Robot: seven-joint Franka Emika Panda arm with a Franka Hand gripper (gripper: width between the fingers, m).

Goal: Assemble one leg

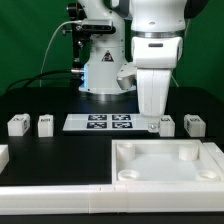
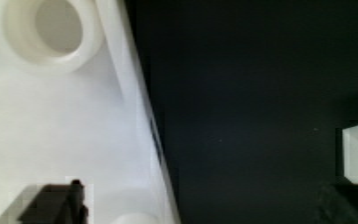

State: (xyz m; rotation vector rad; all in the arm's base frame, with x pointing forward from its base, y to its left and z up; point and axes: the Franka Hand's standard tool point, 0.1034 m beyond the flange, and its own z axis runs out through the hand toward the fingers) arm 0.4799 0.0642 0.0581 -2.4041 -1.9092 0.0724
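While hanging low over the table (image 1: pixel 40 104), gripper (image 1: pixel 151 121): spreading wide, fingers (image 2: pixel 51 205) clasping nothing.
Leg (image 1: pixel 166 123): sitting just beside the gripper, toward the exterior view's right, past the marker board (image 1: pixel 100 123).
Other legs (image 1: pixel 44 123): sitting along the same row.
Tray piece (image 1: pixel 165 160): lying nearer, round socket (image 2: pixel 51 30) showing.

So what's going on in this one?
The Panda arm's gripper hangs low over the black table, between the marker board and one leg, just behind the far edge of the large white tray piece. The wrist view shows the fingers spread with nothing between them. The other three legs also stand loose in the same row. The corner socket seen from the wrist is empty, so no leg is fitted yet.
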